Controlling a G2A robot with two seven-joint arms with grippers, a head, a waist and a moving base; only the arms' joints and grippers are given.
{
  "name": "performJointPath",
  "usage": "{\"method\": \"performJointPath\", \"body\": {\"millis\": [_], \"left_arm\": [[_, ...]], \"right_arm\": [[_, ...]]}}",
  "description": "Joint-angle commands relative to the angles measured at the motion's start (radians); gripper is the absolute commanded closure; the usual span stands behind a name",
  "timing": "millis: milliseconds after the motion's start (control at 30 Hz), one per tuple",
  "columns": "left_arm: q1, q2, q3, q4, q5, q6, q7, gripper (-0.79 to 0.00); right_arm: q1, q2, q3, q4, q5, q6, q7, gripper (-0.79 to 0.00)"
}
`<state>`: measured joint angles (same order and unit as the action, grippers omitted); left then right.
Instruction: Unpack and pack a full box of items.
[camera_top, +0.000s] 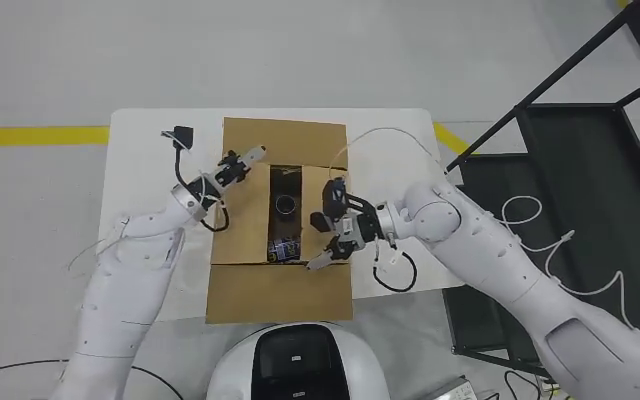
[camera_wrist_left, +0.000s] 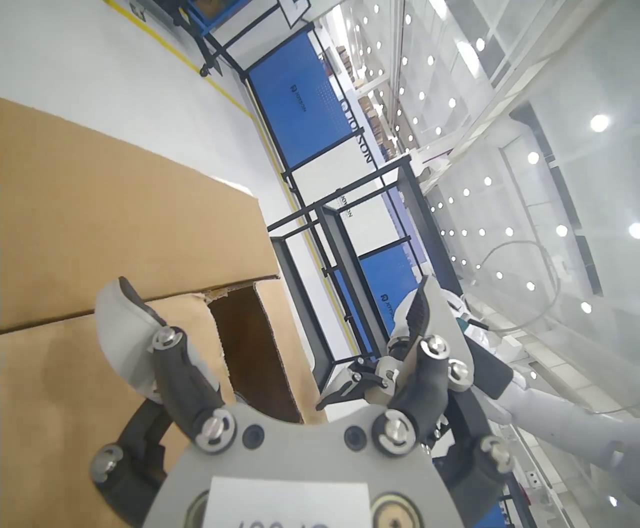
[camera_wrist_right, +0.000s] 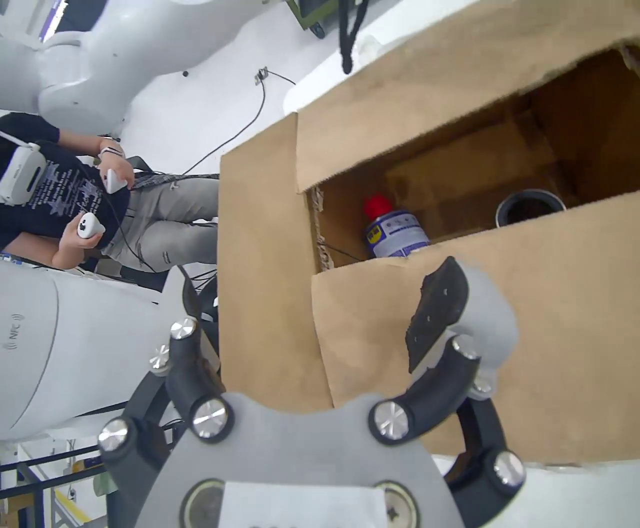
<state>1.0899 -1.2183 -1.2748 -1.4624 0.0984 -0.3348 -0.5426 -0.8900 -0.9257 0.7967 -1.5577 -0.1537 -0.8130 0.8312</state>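
Observation:
An open cardboard box (camera_top: 250, 150) stands mid-table with its flaps spread. Inside it I see a blue spray can with a red cap (camera_wrist_right: 395, 230) (camera_top: 285, 248) and a dark round container (camera_wrist_right: 530, 207) (camera_top: 285, 205). My left gripper (camera_top: 243, 160) (camera_wrist_left: 270, 310) hovers open over the box's left flap (camera_wrist_left: 100, 215), holding nothing. My right gripper (camera_top: 328, 230) (camera_wrist_right: 320, 320) is open at the right flap (camera_wrist_right: 550, 325), which lies flat below its jaws. Its fingertips (camera_wrist_right: 440, 300) are clear of the flap. Both are in plain view.
A small black device with a cable (camera_top: 182, 135) is mounted on my left wrist. A thin white cable (camera_top: 400, 135) arcs over the right side. A black metal rack (camera_top: 560, 160) stands close to the table's right edge.

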Motion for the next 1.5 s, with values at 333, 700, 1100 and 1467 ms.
{"method": "performJointPath", "body": {"millis": [333, 700, 1100, 1467], "left_arm": [[0.073, 0.025, -0.14, 0.015, 0.003, 0.007, 0.044, -0.785], [0.095, 0.016, -0.054, 0.048, 0.078, 0.019, 0.07, -0.785], [0.069, 0.003, 0.041, 0.029, 0.073, 0.047, 0.021, -0.785], [0.056, 0.008, -0.013, 0.005, 0.028, 0.026, 0.058, -0.785]], "right_arm": [[-0.231, 0.095, 0.271, -0.068, 0.085, -0.166, -0.054, -0.785], [-0.388, 0.138, 0.426, -0.132, 0.076, -0.195, -0.096, -0.785], [-0.441, 0.151, 0.469, -0.127, 0.073, -0.199, -0.126, -0.785], [-0.488, 0.168, 0.503, -0.148, 0.051, -0.199, -0.098, -0.785]]}}
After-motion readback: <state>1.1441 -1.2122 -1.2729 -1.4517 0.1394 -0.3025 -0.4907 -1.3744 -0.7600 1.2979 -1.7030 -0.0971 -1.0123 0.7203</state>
